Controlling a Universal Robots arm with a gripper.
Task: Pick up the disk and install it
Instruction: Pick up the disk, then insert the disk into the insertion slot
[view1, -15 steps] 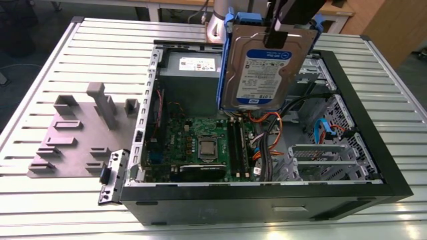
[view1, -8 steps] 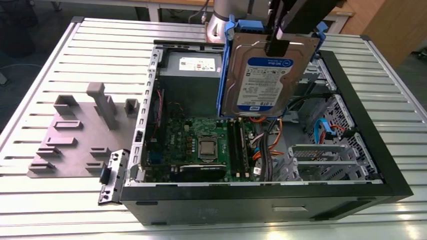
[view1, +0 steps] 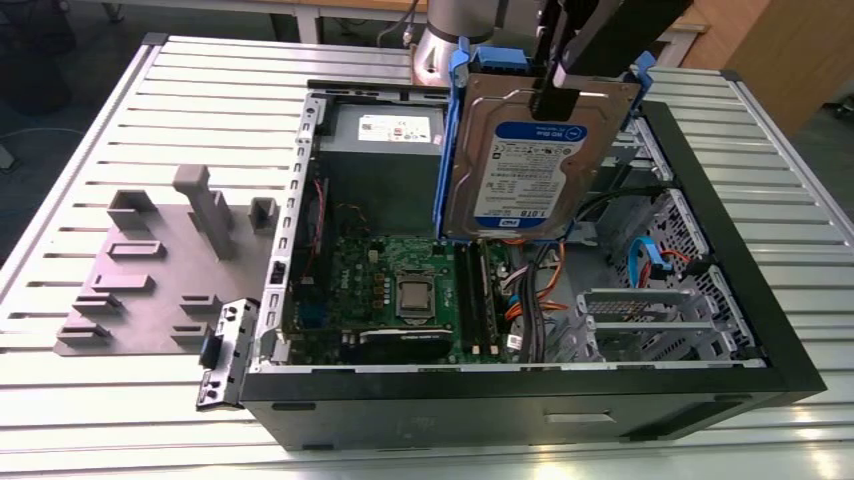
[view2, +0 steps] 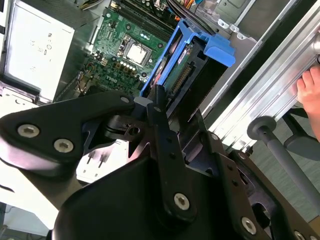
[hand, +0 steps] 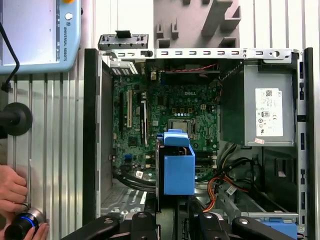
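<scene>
On the slatted bench, listed from the exterior view's left to its right:

1. Fixture plate, grey, with upstanding blocks and slots. It lies flat just beside the case.

2. Computer case, black, laid on its side with the panel off, so the interior faces up and can be reached from above.

3. Power supply, a grey box with a white sticker, sits in the far corner of the case. It is not the task's thing.

4. Motherboard, green, lies flat on the case floor with the processor socket near its middle.

5. Disk, silver with a white-and-blue label, framed in a blue carrier. It hangs on edge in the air above the case interior, clear of the motherboard, with its label toward the exterior camera. Carrying it on edge is judged to keep its free lower end clear of cables and walls.

6. Tool, with dark fingers clamped on the disk's upper edge. Gripping at the top leaves the rest of the carrier unobstructed.

7. Drive cage, grey metal, sits at the case's right side with orange and blue cables just beside it. It is judged the disk's seat, and the disk is not yet in it.

8. Hand, seen in the first wrist view at the bench edge on a small round control, probably kept there as a safeguard
</scene>
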